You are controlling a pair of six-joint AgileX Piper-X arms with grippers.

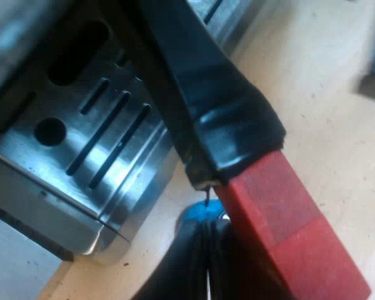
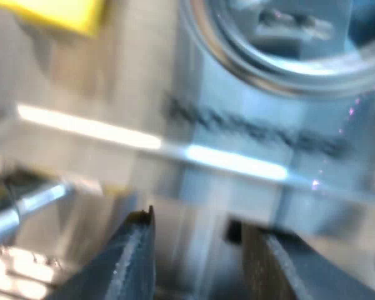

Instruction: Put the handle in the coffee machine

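The espresso machine (image 2: 256, 144) fills the right wrist view with its metal front, a round metal ring (image 2: 281, 56) set above a line of dark lettering. Its slotted drip tray (image 1: 44, 169) sits on the pale table (image 1: 325, 125) at the machine's foot. The holder's dark handle (image 1: 219, 106) runs slantwise over the edge of that tray. Its long axis points in toward the machine at one end and out away from it at the red end (image 1: 287, 237). The metal head is hidden, so I cannot tell whether it is seated in the machine yet. The left gripper (image 1: 206, 265) lies right against the handle beside the red end and is plainly the nearer arm, but I cannot tell whether it is clamped on the handle. The right gripper (image 2: 197, 228) hovers close before the machine's front, jaws apart, nothing between them. I judge the coming move to be the left arm's: to swing the handle sideways about its machine end.
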